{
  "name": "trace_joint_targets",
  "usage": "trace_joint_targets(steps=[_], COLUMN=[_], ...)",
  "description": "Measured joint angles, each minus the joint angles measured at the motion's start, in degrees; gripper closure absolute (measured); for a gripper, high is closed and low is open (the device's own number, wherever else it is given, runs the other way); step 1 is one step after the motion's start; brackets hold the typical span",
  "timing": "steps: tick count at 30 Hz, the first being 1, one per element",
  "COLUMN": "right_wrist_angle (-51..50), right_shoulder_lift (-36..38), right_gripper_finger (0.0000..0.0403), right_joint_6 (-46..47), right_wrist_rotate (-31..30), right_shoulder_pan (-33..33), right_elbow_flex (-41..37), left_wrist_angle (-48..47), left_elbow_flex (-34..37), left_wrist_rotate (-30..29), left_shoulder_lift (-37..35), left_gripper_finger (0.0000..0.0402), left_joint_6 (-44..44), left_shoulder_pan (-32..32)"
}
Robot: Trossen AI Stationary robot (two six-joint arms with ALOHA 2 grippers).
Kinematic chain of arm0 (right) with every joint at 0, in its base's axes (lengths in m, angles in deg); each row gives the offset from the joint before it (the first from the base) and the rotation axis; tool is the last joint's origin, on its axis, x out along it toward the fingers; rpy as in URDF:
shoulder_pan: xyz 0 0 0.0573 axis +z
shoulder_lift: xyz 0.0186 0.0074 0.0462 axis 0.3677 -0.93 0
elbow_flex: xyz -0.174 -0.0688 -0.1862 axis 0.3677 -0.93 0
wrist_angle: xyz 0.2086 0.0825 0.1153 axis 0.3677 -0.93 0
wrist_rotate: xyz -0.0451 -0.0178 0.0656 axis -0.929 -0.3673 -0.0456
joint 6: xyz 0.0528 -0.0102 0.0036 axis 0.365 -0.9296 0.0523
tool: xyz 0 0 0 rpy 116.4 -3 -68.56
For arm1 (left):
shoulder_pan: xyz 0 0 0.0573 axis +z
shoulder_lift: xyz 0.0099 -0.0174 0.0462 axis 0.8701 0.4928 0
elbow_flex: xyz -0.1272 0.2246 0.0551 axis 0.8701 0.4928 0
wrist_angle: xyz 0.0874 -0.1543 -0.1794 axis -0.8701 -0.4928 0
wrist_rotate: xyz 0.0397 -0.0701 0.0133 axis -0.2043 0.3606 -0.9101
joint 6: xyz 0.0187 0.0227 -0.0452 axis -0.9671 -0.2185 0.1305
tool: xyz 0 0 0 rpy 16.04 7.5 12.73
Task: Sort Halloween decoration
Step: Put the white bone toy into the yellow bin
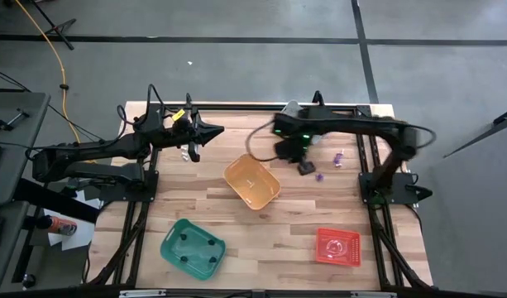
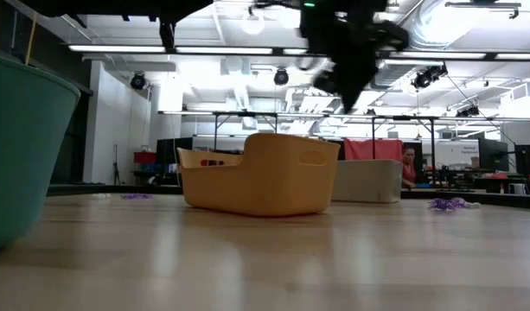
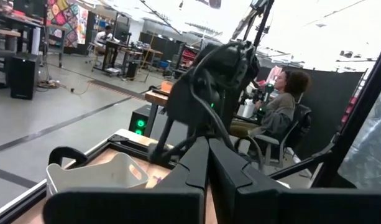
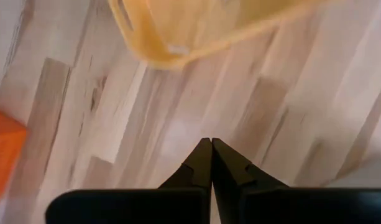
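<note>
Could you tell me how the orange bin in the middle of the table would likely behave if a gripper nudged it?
The orange bin looks like thin, nearly empty plastic, so probably light and inclined to slide on the smooth wooden table. Its broad flat base suggests it would skid rather than tip.

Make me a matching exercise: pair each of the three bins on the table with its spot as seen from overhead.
Things:
1. orange bin
2. green bin
3. red bin

Places, in the overhead view:
a. near edge, below the left arm
b. middle of the table, between the two arms
c. near edge, below the right arm

Pairs: 1-b, 2-a, 3-c
</note>
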Motion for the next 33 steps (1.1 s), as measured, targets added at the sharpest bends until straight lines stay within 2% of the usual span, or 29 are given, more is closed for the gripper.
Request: trace_joint_targets(steps=[5,8,12,15,17,20,25,33], right_wrist_angle=[14.9,28.2,52.7,72.2,81.3,84.9,80.8,79.8], right_shoulder_lift=[18.1,27.5,35.9,38.3,38.4,37.8,36.3,34.3], right_gripper_finger=[0.0403,0.0403,0.0403,0.0403,0.0403,0.0403,0.0403,0.0403], right_joint_6=[12.7,22.0,34.9,42.3,45.0,45.2,43.0,41.6], right_wrist_rotate=[-0.1,0.4,1.7,1.8,1.7,1.7,3.0,3.2], right_shoulder_pan=[-2.1,-2.0,-1.9,-1.9,-2.0,-2.0,-2.0,-2.0], right_elbow_flex=[-22.1,-31.8,-40.0,-43.1,-43.1,-41.0,-36.7,-36.0], left_wrist_angle=[0.0,0.0,-0.4,-0.4,-0.5,-0.5,-0.6,-0.4], left_elbow_flex=[0.0,0.0,0.0,0.0,0.0,0.0,0.0,0.0], left_wrist_rotate=[0.0,-0.1,-0.2,-0.4,-0.4,-0.2,0.6,0.7], left_shoulder_lift=[0.0,0.0,0.0,0.0,0.0,0.0,0.6,2.7], left_gripper_finger=[0.0401,0.0401,0.0401,0.0401,0.0401,0.0401,0.0401,0.0401], left_joint_6=[-1.9,-2.0,-1.9,-2.0,-3.1,-6.5,-7.8,-7.9], left_shoulder_pan=[0.0,0.2,1.0,1.6,1.8,1.8,1.5,-0.9])
